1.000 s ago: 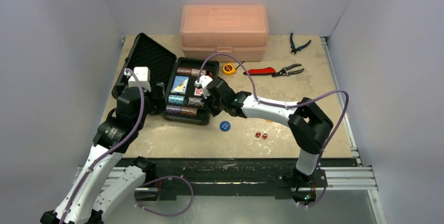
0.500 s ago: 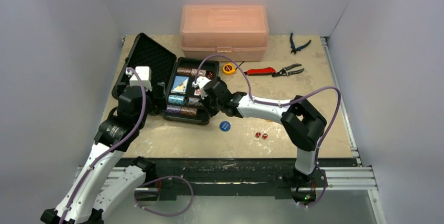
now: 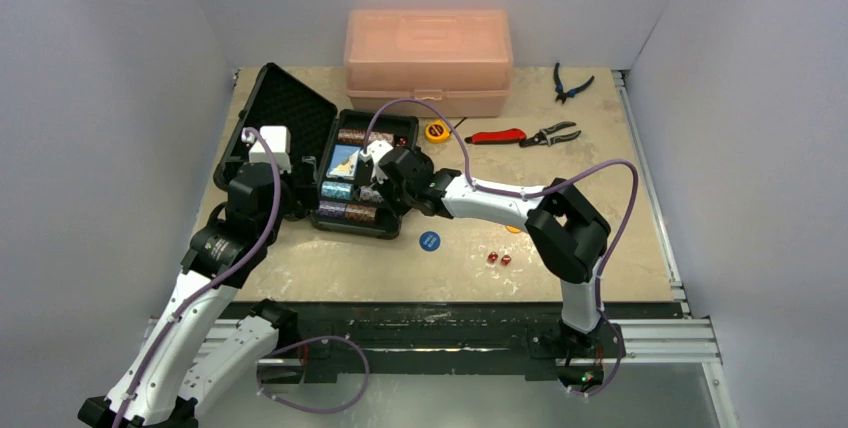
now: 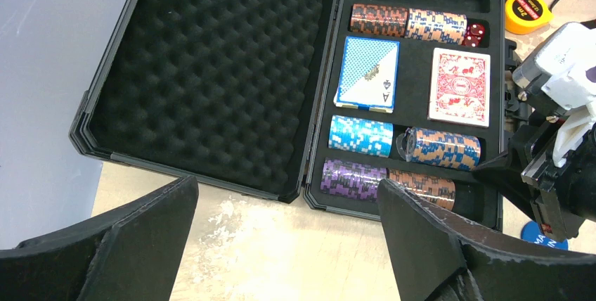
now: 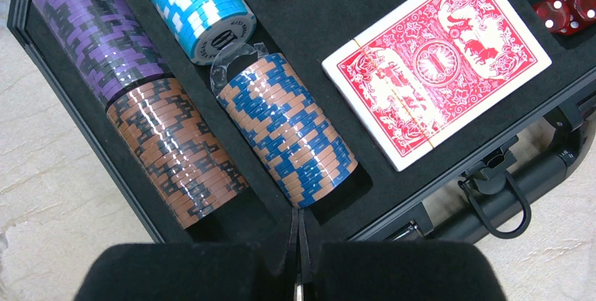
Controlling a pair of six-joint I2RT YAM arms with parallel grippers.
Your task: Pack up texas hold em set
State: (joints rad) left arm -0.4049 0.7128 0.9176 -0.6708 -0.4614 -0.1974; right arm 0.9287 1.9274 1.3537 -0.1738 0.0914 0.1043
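The black briefcase (image 3: 357, 227) of the texas hold em set lies open, its foam lid (image 4: 211, 69) flat to the left. Its tray (image 5: 330, 20) holds chip stacks, a blue deck (image 4: 367, 73), a red deck (image 5: 436, 62) and red dice (image 5: 566, 9). My right gripper (image 5: 299, 220) is shut and empty, its tips against the near end of the orange-and-blue chip stack (image 5: 288, 129). My left gripper (image 4: 288, 202) hangs open over bare table just in front of the case's hinge. A blue disc (image 3: 429, 240) and two red dice (image 3: 499, 260) lie on the table.
A translucent pink box (image 3: 428, 58) stands at the back. A yellow tape measure (image 3: 435, 131), a red-handled tool (image 3: 497, 136) and two pliers (image 3: 553, 133) lie right of the case. The right arm (image 3: 500, 203) stretches across the table's middle.
My right gripper has slid left and further over the case tray, staying shut, to the end of the orange-and-blue stack. The left arm has not moved.
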